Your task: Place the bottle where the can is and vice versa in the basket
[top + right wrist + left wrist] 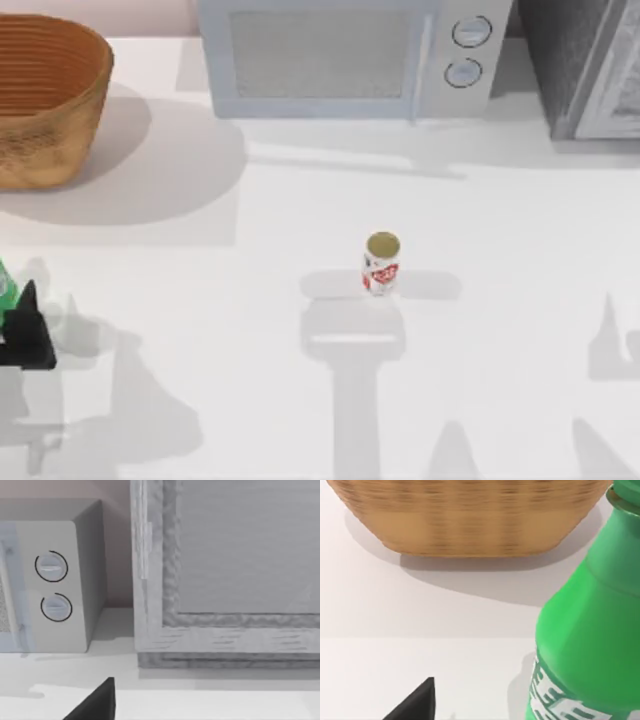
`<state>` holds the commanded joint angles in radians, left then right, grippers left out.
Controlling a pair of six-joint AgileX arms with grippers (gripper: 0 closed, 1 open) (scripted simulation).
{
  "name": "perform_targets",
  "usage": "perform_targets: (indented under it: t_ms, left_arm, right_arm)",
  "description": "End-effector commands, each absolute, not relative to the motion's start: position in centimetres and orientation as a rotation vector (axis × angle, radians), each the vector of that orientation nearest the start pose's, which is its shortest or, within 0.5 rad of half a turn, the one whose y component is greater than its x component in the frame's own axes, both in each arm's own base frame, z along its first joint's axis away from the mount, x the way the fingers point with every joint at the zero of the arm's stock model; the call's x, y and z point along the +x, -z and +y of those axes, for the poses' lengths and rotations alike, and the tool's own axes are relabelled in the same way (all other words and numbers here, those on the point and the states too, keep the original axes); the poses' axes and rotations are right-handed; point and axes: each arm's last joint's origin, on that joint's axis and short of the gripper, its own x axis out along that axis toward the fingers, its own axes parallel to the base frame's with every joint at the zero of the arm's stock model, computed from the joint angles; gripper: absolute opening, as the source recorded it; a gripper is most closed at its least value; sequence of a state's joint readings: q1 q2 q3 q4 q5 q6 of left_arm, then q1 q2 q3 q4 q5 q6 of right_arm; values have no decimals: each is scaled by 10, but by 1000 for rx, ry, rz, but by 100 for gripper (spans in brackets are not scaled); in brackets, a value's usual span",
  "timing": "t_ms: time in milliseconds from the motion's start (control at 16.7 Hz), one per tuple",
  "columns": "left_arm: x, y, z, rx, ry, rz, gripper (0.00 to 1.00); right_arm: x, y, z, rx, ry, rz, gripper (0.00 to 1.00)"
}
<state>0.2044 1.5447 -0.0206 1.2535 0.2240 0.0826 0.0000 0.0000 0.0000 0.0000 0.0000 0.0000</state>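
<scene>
Below the basket, at the table's left edge, left claw beside bottle — grip unclear. Can well right of basket — light, slick; grab mid-body.

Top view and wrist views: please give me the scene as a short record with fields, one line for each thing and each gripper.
basket: far left of the table, upright, nothing visible inside
bottle: green, at the table's left edge, in front of the basket, outside it
can: upright near the table's middle, alone, outside the basket
left gripper: at the left edge, beside the bottle; grip cannot be told
right gripper: one dark fingertip in the right wrist view, facing the microwave and a grey cabinet
task state: neither item in the basket
</scene>
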Motion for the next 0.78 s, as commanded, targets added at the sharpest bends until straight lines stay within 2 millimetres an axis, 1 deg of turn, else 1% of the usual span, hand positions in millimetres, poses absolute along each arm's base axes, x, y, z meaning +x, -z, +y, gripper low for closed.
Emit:
perform_targets:
  t_ms: [480,600,780]
  left_arm:
    - [201,-75,26,3,19,301,100]
    - [205,-72,25,3,19,301,100]
    - [207,-71,25,3,19,301,100]
  right_arm:
    - [106,-160,-1,0,0,0,100]
    - [106,-160,-1,0,0,0,100]
    - [106,-160,-1,0,0,0,100]
